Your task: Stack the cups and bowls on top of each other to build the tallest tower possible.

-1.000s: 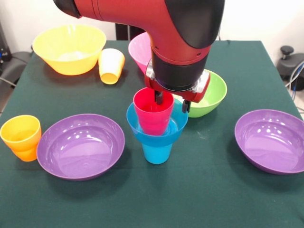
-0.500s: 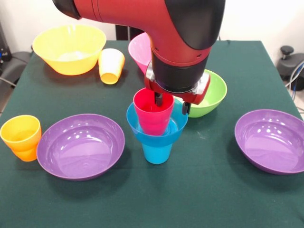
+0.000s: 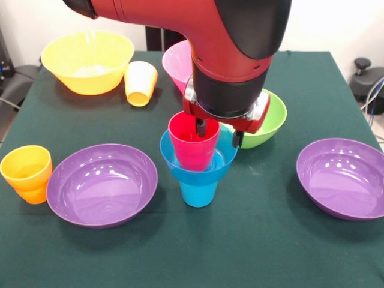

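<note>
From the front, my pincer is spread apart, one finger inside the red cup, one outside its rim. Below it the cup sits in the small blue bowl on the blue cup. Under all lies the dark green desk; behind me a white wall.
</note>
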